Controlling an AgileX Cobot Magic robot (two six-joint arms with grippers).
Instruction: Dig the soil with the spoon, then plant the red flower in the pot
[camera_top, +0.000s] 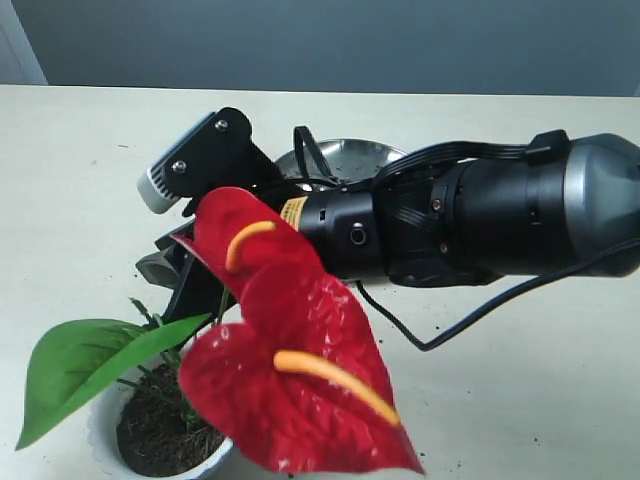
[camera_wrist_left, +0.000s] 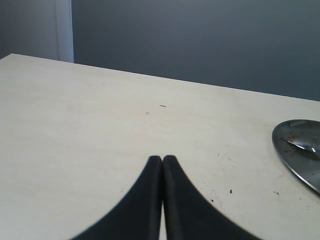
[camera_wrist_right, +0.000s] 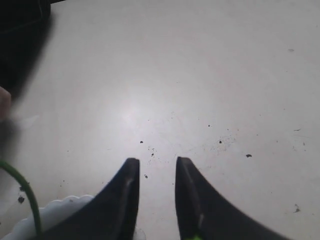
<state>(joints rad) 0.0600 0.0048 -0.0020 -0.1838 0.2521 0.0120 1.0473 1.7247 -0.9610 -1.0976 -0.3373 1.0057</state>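
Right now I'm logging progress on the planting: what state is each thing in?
red flower: standing in the pot, stems in the soil
pot: upright, holding soil
left gripper: shut, empty
right gripper: open, empty
steel plate: flat on the table, speckled with crumbs

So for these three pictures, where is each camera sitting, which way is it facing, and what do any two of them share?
Exterior view: off the arms, low over the table, facing the red flower in the pot; the right arm crosses it.
Left wrist view: behind the shut left gripper, looking across bare table to the steel plate.
Right wrist view: above the open right gripper, looking down at crumb-speckled table.
Shared: the exterior and right wrist views both show the pot; the exterior and left wrist views both show the plate.
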